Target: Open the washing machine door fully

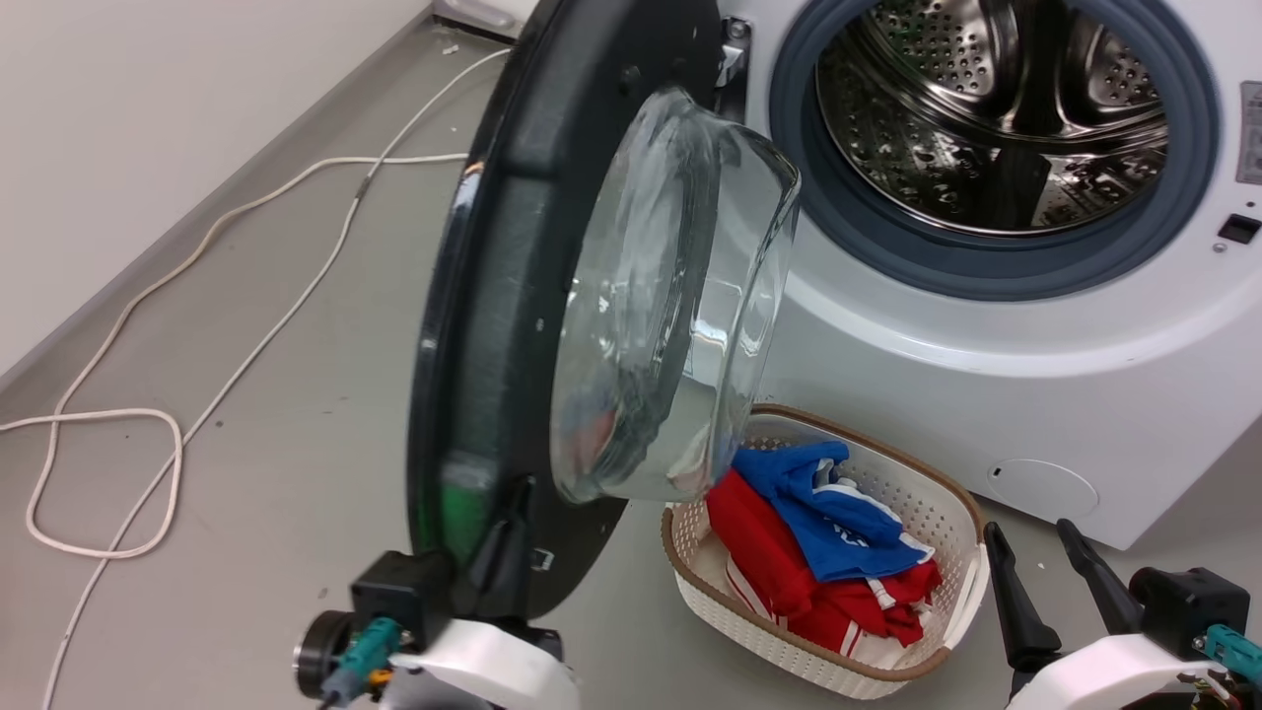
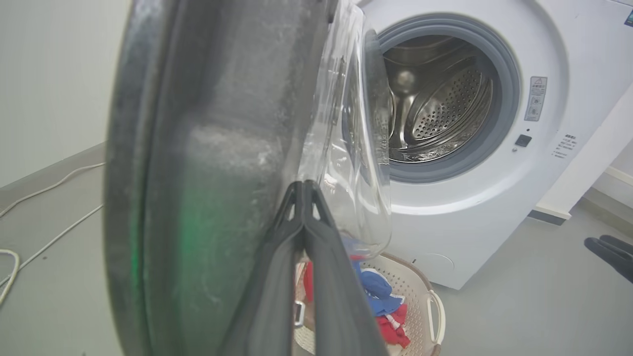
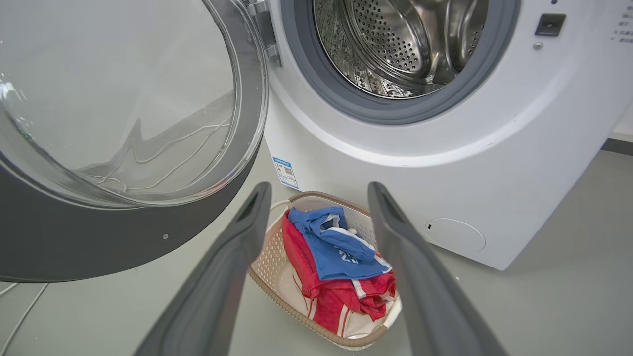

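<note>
The washing machine door (image 1: 493, 296) is a round black disc with a bulging clear glass bowl (image 1: 680, 296). It is swung out from its hinge at the left of the drum opening, roughly edge-on to me, and the steel drum mouth (image 1: 996, 118) is exposed. My left gripper (image 1: 518, 493) is shut, its fingers together and lying against the door's inner face near the lower rim. In the left wrist view the shut left gripper (image 2: 302, 184) rests on the door (image 2: 207, 148) beside the glass. My right gripper (image 1: 1028, 528) is open and holds nothing, low at the right. In the right wrist view the right gripper (image 3: 319, 187) points at the basket, with the door (image 3: 99, 247) to its left.
A white laundry basket (image 1: 951, 493) with red and blue clothes sits on the floor below the door and against the white machine (image 1: 986, 375). A white cable (image 1: 246, 355) loops across the grey floor at the left, near the wall (image 1: 148, 118).
</note>
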Motion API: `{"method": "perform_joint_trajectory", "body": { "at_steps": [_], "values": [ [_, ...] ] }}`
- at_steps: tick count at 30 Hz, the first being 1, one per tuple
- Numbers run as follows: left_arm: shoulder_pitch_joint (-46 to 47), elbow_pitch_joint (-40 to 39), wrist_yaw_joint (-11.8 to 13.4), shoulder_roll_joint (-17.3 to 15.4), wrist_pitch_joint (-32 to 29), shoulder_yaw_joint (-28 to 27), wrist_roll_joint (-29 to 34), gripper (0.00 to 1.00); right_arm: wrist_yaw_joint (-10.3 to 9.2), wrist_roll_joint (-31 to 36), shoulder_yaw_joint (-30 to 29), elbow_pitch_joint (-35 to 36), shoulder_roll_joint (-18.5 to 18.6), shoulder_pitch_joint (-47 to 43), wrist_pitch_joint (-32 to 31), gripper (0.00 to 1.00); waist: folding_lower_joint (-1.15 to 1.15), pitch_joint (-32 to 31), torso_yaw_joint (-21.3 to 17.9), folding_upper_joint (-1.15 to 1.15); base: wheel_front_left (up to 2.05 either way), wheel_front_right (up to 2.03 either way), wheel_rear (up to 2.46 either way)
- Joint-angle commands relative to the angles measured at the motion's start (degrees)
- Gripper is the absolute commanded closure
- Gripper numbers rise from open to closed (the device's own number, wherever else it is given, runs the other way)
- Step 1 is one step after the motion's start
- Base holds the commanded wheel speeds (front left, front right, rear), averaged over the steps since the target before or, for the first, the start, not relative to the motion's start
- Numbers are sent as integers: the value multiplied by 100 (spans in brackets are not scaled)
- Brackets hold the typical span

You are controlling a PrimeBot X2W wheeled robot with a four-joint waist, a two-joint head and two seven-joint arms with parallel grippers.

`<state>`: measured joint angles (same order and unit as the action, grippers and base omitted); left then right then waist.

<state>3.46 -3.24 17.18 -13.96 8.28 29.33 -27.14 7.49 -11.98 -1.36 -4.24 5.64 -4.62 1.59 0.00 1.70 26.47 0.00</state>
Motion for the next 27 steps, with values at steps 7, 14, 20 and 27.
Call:
{"method": "perform_joint_trajectory", "body": {
  "at_steps": [7, 14, 20, 27],
  "values": [
    [44, 185, -23, -442, 102, -644, -316, 100, 1, -2, -40, 71, 64, 93, -35, 0, 0, 85, -103, 0, 0, 0, 0],
    [212, 377, 20, -842, 204, -1379, -642, 100, 1, -25, -111, 197, 210, 196, -127, 0, 0, 420, -418, 0, 0, 0, 0],
    [374, 660, -80, -1128, 233, -1932, -985, 100, 1, -103, -134, 262, 331, 296, -144, 0, 0, 721, -618, 0, 0, 0, 0],
    [652, 1133, -193, -1357, 281, -2293, -1210, 100, 1, -145, -102, 290, 467, 446, -169, 0, 0, 971, -754, 0, 0, 0, 0]
  ]
}}
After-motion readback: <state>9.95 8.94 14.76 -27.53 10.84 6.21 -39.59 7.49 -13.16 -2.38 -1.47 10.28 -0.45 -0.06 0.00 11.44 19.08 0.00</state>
